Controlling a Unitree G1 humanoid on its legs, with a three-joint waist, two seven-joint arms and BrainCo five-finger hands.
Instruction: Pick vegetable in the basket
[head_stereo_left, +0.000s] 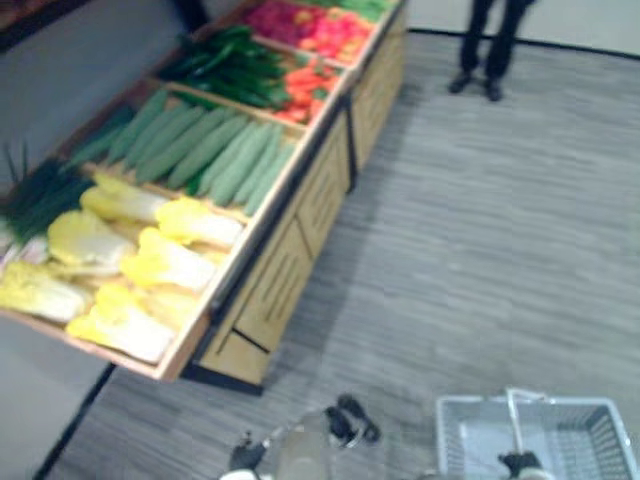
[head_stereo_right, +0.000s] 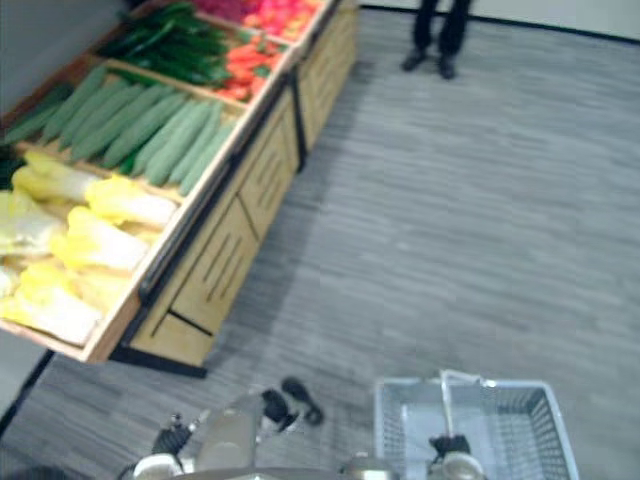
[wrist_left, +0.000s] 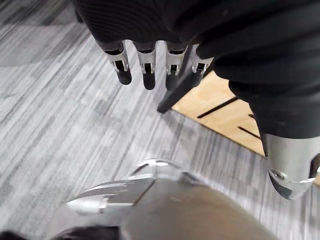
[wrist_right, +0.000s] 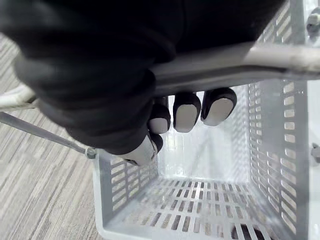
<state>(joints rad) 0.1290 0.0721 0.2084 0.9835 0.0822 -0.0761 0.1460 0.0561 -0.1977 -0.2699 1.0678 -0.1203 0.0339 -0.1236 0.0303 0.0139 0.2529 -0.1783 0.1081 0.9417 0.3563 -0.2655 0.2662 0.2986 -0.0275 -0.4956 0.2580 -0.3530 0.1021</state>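
We log cabbages in nearest compartment of wooden stand at robot's left, cucumbers in next one beyond. Grey basket low at right, apart from stand, over carpet floor. Right hand fingers curled round basket handle. Left hand hangs near stand's base, fingers straight, holding nothing. Person's legs far off.

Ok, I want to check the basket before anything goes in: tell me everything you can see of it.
The basket is pale grey, plastic by its look, rectangular, with slotted walls and bottom. It hangs upright and looks empty, low on the robot's right, over the grey floor. The right hand has its fingers curled round the handle that runs across the top.
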